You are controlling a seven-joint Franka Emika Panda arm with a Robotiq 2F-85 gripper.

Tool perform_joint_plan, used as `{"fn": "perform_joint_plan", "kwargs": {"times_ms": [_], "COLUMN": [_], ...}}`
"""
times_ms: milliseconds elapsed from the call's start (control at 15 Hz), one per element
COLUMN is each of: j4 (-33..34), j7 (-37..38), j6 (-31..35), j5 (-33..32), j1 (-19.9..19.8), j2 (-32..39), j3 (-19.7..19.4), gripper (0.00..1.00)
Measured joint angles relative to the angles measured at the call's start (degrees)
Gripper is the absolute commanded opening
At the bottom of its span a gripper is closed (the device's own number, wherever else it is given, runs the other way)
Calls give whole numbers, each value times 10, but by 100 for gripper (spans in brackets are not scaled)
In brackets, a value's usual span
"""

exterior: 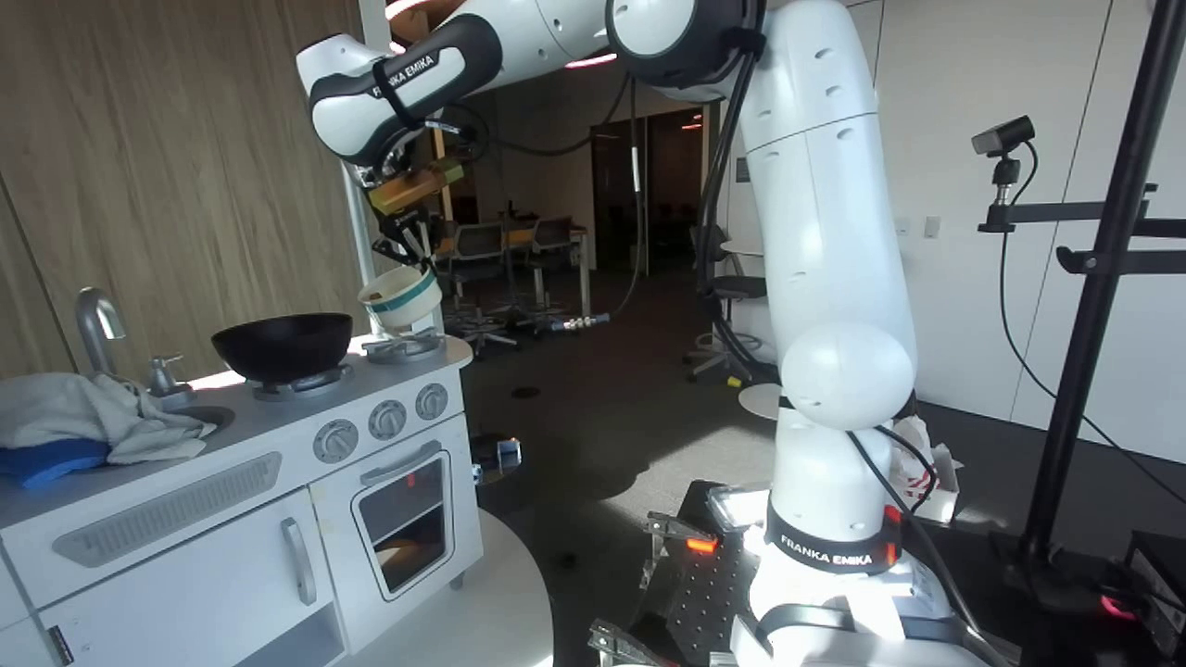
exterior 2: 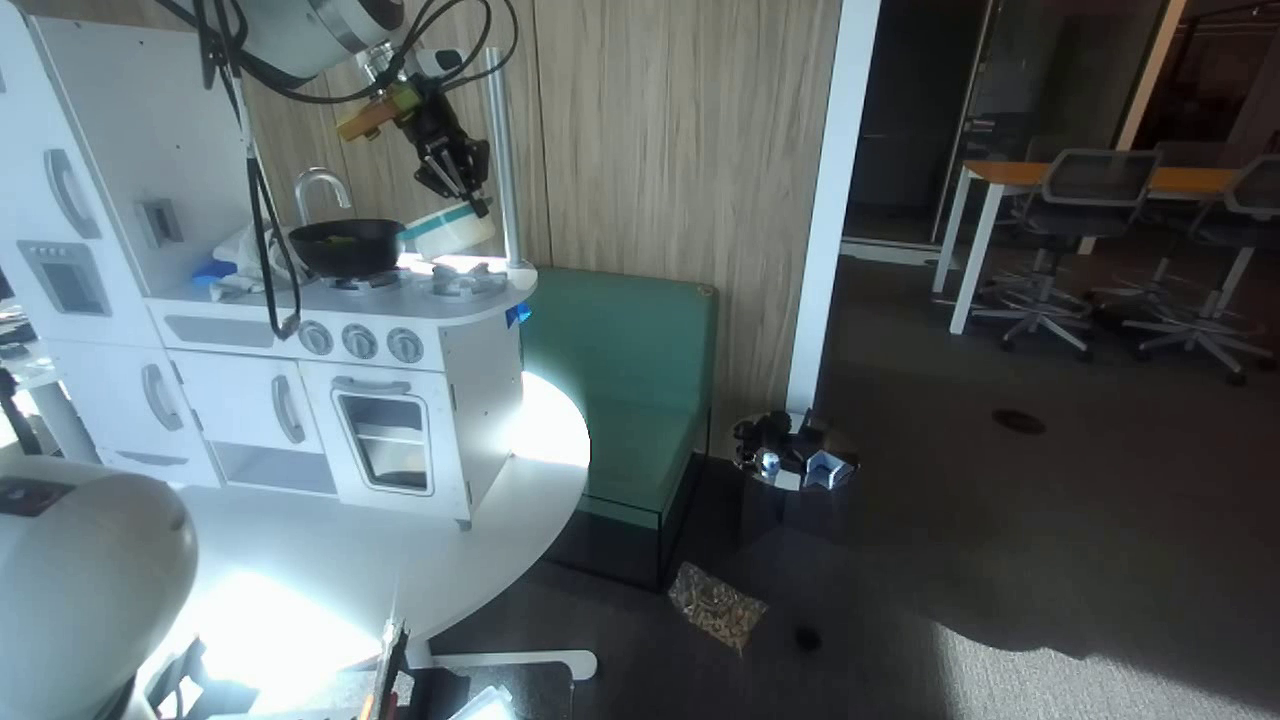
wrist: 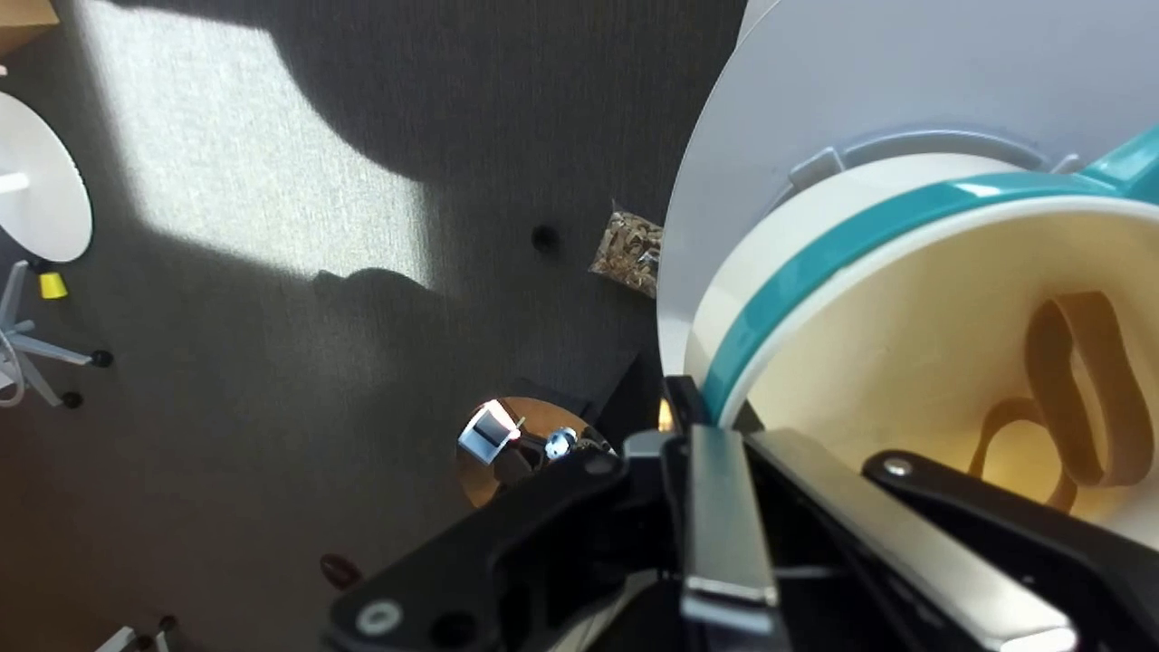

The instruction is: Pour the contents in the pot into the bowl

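The pot (exterior: 408, 304) is small and cream with a teal band. It hangs tilted in the air above the right burner, its mouth facing the bowl; it also shows in an exterior view (exterior 2: 457, 233). My gripper (exterior: 426, 263) is shut on the pot's rim, one finger inside and one outside, as the wrist view (wrist: 715, 415) shows. Tan ring-like strips (wrist: 1050, 362) lie inside the pot. The wide black bowl (exterior: 283, 348) sits upright on the left burner, beside the pot. A yellowish-green patch shows inside the bowl (exterior 2: 350, 257) in an exterior view. The bowl is out of the wrist view.
The bowl stands on a toy kitchen counter (exterior: 375, 375). A faucet (exterior: 97, 324), a grey cloth (exterior: 93, 408) and a blue cloth (exterior: 51, 460) are left of it. The right burner (exterior: 405, 348) is below the pot. A metal pole (exterior 2: 503, 150) stands behind the pot.
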Motion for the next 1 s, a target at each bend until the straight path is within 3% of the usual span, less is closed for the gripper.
{"fn": "perform_joint_plan", "kwargs": {"times_ms": [600, 667, 800, 1000], "j4": [5, 5, 7, 7], "j7": [-9, -9, -9, -9], "j6": [9, 11, 14, 17], "j5": [18, 19, 20, 21], "j1": [-2, -2, -2, -2], "j2": [27, 30, 32, 33], "j3": [-5, -5, -6, -6], "gripper": [3, 31, 38, 61]}}
